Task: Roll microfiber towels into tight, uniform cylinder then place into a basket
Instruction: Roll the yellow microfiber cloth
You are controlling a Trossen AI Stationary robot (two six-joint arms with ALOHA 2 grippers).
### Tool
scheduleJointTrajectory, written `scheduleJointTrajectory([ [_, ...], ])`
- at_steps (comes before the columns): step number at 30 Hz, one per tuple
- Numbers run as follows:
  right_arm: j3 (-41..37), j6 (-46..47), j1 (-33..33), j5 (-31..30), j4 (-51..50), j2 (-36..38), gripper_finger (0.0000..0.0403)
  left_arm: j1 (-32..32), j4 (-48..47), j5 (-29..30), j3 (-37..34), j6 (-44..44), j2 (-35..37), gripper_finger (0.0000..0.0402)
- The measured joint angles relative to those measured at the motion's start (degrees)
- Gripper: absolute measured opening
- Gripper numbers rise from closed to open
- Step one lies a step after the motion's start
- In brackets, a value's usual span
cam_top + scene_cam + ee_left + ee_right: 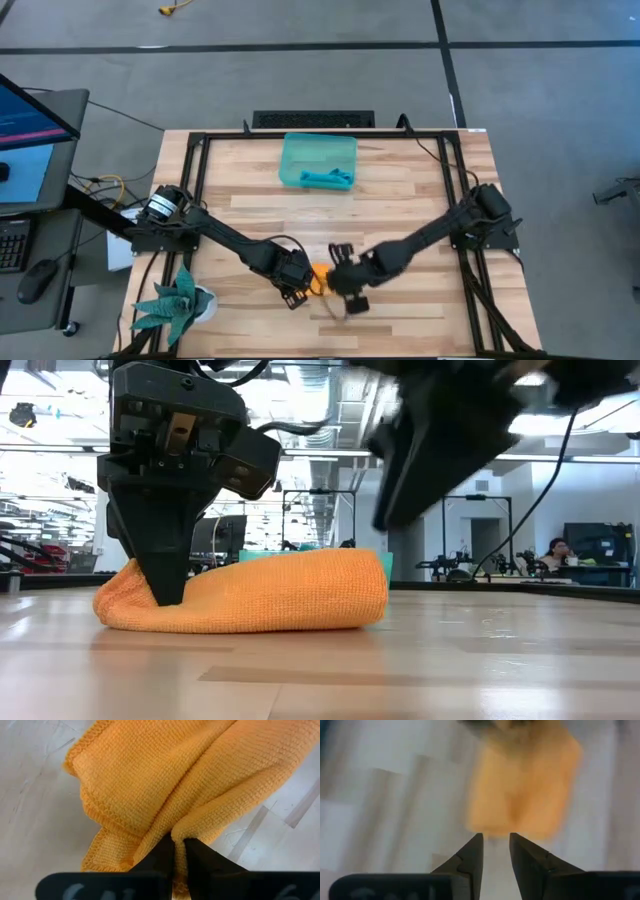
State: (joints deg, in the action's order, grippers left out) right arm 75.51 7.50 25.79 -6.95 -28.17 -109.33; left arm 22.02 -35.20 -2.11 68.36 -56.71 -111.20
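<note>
Jaws: my left gripper (pixel 179 845) is pinched on a fold of the orange towel (pixel 260 592); my right gripper (pixel 496 840) hangs slightly parted, empty, near it.

Rolling step seems nearly done: knit pile, bulky loose cylinder, at six o'clock on the table (pixel 420 200). Next, probably carry it to the basket (pixel 318 160) at twelve, where the teal towel (pixel 326 179) lies.

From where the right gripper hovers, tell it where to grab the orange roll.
Take the orange towel at its free end, opposite where the left gripper pinches it. Likely best from above, fingers straddling the roll: it lies flat and soft on the table. The right gripper is open, above it.
</note>
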Motion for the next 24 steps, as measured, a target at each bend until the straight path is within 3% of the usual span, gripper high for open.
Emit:
scheduleJointTrajectory([
  [8, 0.0, -10.2, 4.1, -0.5, 14.0, -3.9, 0.0118, 0.0, 0.1, 0.1, 0.0, 1.4, 0.0, 0.0020],
  [24, -6.6, -5.4, -4.1, 1.1, 17.1, -4.3, 0.0118, 0.0, 0.2, 0.2, 0.0, 1.8, 0.0, 0.0020],
])
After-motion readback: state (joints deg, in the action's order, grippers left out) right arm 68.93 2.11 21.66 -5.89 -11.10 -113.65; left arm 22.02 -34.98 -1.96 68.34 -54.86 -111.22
